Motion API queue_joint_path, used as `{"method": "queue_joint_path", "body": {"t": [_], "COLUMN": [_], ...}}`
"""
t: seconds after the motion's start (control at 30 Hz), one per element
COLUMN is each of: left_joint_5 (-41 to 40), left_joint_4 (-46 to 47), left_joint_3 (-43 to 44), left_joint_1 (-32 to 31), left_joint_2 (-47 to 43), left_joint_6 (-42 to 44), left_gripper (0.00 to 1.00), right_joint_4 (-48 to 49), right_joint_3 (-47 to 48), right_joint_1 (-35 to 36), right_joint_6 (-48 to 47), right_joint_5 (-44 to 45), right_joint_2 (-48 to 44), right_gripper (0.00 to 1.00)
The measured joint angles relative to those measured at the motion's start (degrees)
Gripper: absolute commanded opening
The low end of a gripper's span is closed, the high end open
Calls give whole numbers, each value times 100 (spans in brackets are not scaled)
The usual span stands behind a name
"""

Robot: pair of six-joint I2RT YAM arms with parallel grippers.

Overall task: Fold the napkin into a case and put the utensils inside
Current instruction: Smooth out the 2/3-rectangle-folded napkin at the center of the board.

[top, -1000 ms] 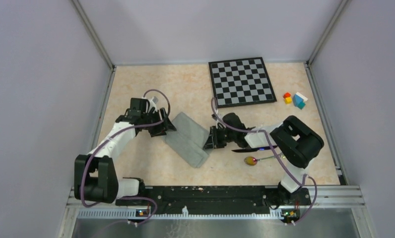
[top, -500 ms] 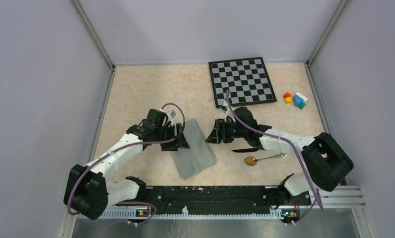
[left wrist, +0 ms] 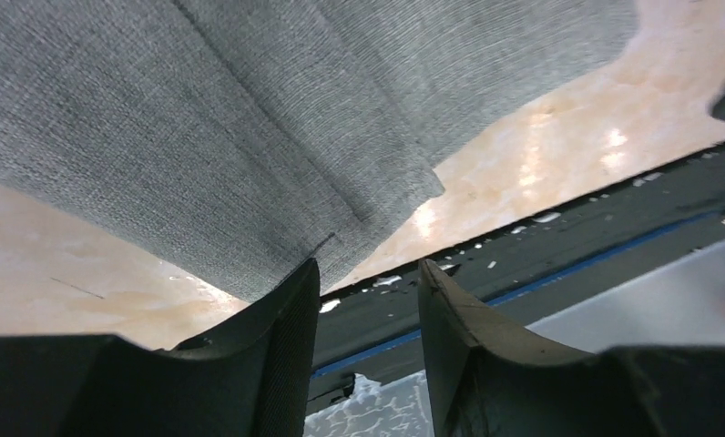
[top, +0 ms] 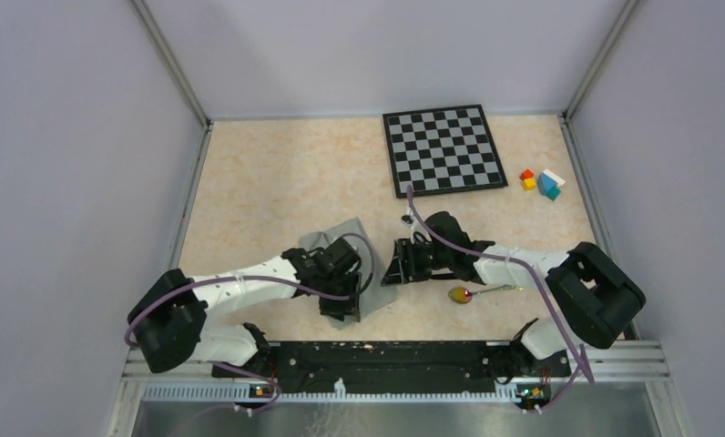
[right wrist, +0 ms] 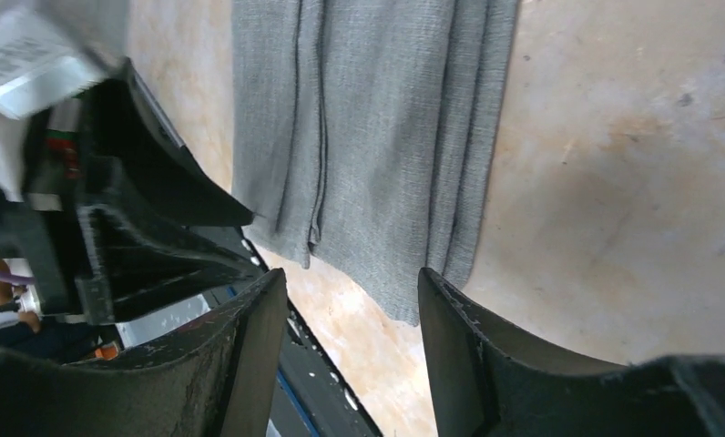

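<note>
Your left claw (left wrist: 368, 273) is slightly parted and empty, with the folded napkin (left wrist: 250, 118) flat on the desk (left wrist: 541, 155) at its 12 o'clock. Seen from above, your right claw (right wrist: 352, 278) also stands parted and empty, the napkin at its 9 o'clock. The white sticker (right wrist: 22, 55) is too blurred to read.

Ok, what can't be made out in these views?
The knife: only partly in view; the right arm covers the rest in the top view.
The napkin's near end: top view, under the left gripper.
The blocks: top view, too small to count.
</note>
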Motion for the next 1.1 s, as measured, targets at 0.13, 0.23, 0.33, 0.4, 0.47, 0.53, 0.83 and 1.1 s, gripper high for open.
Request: {"method": "queue_joint_path", "body": {"t": [0.13, 0.23, 0.33, 0.4, 0.47, 0.53, 0.83, 1.1], "left_joint_5": [-358, -621, -898, -1117, -1316, -1460, -1814, -2013], "left_joint_4": [-234, -352, -420, -479, -549, -597, -848, -1012], "left_joint_3": [127, 350, 597, 774, 931, 1019, 1176, 1274], "left_joint_1": [-328, -479, -579, -640, -691, -726, -957, -1102], "left_joint_2": [372, 629, 839, 964, 1080, 1189, 1578, 1593], "left_joint_6": [-223, -317, -393, -420, -463, -501, -603, -723], "left_gripper": [47, 42, 37, 35, 33, 32, 33, 10], "right_joint_4": [72, 188, 330, 411, 426, 468, 507, 658], "right_joint_3": [0, 0, 0, -2, -11, -35, -157, -179], "right_joint_1": [168, 345, 476, 529, 533, 533, 533, 533], "right_joint_6": [55, 127, 192, 234, 280, 299, 326, 339], "right_joint_5": [-9, -11, -17, -15, -13, -9, -4, -15], "right_joint_2": [0, 15, 90, 142, 162, 162, 173, 258], "right_gripper": [52, 50, 49, 48, 48, 48, 47, 46]}}
